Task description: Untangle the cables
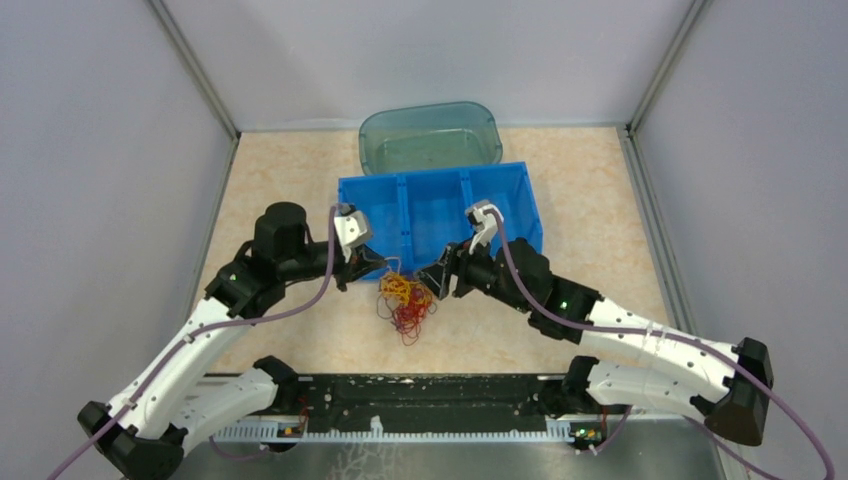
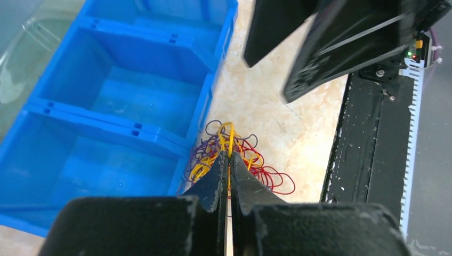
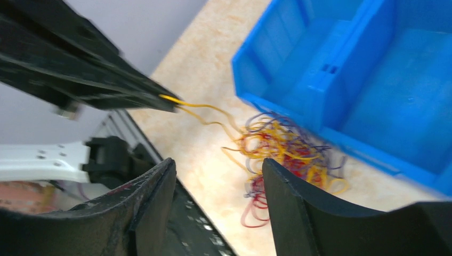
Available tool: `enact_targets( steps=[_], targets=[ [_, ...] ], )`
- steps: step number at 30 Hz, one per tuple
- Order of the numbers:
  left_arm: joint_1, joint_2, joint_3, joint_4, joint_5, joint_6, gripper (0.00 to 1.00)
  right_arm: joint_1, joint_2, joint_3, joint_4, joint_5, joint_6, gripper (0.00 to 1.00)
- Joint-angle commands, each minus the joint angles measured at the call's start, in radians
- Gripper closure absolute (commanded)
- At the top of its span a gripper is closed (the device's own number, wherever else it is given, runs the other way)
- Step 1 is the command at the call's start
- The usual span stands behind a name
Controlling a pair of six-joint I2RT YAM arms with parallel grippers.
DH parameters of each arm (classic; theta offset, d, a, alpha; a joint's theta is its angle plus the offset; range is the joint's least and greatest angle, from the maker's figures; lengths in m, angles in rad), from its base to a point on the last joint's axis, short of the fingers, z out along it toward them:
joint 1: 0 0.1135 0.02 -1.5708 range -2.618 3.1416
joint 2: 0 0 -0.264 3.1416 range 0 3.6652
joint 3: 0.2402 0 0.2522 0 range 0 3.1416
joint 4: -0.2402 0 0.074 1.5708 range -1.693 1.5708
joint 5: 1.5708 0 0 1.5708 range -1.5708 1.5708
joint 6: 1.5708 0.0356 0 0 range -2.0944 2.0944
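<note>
The cables (image 1: 405, 300) are a clump of thin yellow, red and purple loops on the table, just in front of the blue bin (image 1: 440, 205). My left gripper (image 1: 383, 264) is shut on a yellow strand at the clump's upper left; in the left wrist view the strand (image 2: 230, 140) runs up from between the closed fingertips of the left gripper (image 2: 230, 158). My right gripper (image 1: 428, 278) stands open at the clump's right side. In the right wrist view the right gripper (image 3: 218, 162) holds nothing, and the cables (image 3: 282, 146) lie beyond its fingers.
The blue bin (image 2: 133, 90) has three compartments. A clear green tub (image 1: 430, 138) stands behind it. A black rail with a white toothed strip (image 1: 400, 415) runs along the near edge between the arm bases. Grey walls close in the left, right and back.
</note>
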Motion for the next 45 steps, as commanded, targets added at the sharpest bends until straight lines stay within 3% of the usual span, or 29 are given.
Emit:
enact_targets(
  steps=[1, 15, 26, 35, 45],
  targets=[
    [-0.015, 0.017, 0.118, -0.09, 0.074, 0.079, 0.96, -0.075, 0.087, 0.058, -0.035, -0.206, -0.213, 0.3],
    [-0.024, 0.009, 0.191, -0.121, 0.102, 0.005, 0.93, -0.035, 0.236, 0.062, 0.217, -0.147, -0.186, 0.27],
    [-0.026, 0.02, 0.231, -0.118, 0.124, -0.037, 0.92, 0.022, 0.337, 0.049, 0.356, 0.08, -0.146, 0.34],
    [-0.027, 0.066, 0.375, -0.141, 0.193, -0.116, 0.93, 0.081, 0.481, 0.098, 0.424, 0.092, -0.147, 0.35],
    [-0.026, 0.125, 0.574, -0.139, 0.217, -0.173, 0.94, 0.102, 0.507, -0.04, 0.495, 0.128, -0.086, 0.35]
  ],
)
